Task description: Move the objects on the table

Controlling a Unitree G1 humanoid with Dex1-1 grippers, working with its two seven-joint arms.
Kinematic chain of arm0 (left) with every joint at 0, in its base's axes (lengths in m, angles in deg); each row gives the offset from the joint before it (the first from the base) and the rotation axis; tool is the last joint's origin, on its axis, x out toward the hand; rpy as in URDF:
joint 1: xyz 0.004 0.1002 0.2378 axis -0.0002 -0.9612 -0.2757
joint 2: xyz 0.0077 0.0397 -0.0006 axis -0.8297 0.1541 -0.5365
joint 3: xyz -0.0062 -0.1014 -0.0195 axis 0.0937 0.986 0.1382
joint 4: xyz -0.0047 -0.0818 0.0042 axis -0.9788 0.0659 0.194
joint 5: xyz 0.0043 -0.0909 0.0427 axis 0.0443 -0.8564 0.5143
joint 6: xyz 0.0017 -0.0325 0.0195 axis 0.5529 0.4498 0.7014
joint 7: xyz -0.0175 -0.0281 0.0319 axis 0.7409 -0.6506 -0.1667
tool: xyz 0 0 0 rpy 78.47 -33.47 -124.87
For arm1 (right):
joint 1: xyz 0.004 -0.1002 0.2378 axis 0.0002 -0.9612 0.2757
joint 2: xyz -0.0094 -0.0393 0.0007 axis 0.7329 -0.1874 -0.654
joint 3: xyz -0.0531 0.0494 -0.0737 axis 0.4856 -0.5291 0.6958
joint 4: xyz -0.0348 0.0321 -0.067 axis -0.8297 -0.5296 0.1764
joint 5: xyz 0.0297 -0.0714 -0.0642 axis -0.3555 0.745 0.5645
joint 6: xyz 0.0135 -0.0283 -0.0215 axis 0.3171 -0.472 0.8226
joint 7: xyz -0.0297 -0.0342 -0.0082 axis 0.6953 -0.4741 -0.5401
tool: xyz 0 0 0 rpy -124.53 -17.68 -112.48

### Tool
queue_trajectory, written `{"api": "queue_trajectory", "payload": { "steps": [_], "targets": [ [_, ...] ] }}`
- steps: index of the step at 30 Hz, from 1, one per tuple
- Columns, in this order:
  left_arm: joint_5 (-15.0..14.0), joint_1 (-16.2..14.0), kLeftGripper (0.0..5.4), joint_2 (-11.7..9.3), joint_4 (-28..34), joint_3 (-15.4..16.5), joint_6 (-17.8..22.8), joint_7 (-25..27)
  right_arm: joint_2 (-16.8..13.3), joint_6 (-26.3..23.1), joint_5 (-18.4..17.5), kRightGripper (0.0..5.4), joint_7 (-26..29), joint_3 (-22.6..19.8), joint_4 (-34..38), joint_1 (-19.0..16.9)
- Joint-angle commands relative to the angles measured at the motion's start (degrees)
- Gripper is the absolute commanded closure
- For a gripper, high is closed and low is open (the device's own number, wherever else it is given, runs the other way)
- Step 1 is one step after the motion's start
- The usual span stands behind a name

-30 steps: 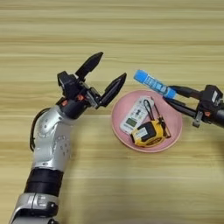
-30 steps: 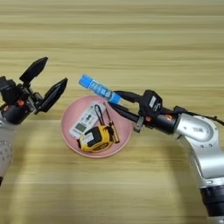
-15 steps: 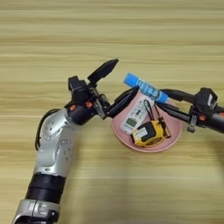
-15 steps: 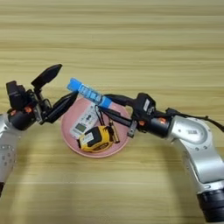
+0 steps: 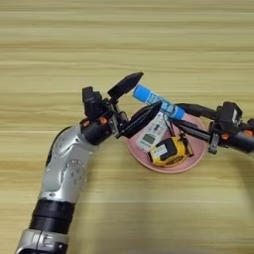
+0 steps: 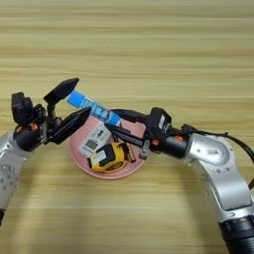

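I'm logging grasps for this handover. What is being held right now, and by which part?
The right claw holds the blue tube by its lower right end. The open left claw straddles its upper end, not closed.

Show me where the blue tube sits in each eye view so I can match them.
Left eye view: blue tube right of centre, over the pink plate's upper-left rim.
Right eye view: blue tube left of centre, above the same rim.
Shared landmark: the yellow-and-black tape measure in the plate.

On the table (image 5: 124, 39), the plate (image 5: 196, 158) holds the remote (image 5: 151, 134) behind-left of the tape measure (image 5: 168, 150), with the tube (image 5: 158, 101) above its rear-left rim.
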State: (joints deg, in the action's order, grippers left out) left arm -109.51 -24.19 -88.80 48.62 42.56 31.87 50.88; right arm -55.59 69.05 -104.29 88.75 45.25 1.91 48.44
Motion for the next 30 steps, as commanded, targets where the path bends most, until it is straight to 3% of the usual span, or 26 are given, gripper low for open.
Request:
{"api": "queue_trajectory", "payload": {
  "steps": [1, 4, 8, 30],
  "targets": [
    [-3.15, -0.15, 0.00, 0.15, 1.02, 0.78, 4.01, 0.56, 0.28, 0.20, -0.95, 4.01, 0.37, -0.17, 1.00, 0.19],
    [-5.09, -0.07, 0.23, -0.10, 1.65, 1.28, 6.88, 0.78, 0.51, 0.43, -1.63, 4.01, 0.66, -0.27, 1.27, 0.20],
    [-5.60, -0.08, 0.65, -0.20, 2.22, 1.48, 8.72, 0.90, 0.56, 0.34, -2.52, 4.01, 0.99, -0.45, 1.88, 0.10],
    [-5.44, -0.16, 2.74, -0.16, 2.08, 1.65, 10.19, 2.81, 1.24, 0.59, -2.83, 4.01, 1.64, -0.55, 1.70, 0.50]
  ]
}}
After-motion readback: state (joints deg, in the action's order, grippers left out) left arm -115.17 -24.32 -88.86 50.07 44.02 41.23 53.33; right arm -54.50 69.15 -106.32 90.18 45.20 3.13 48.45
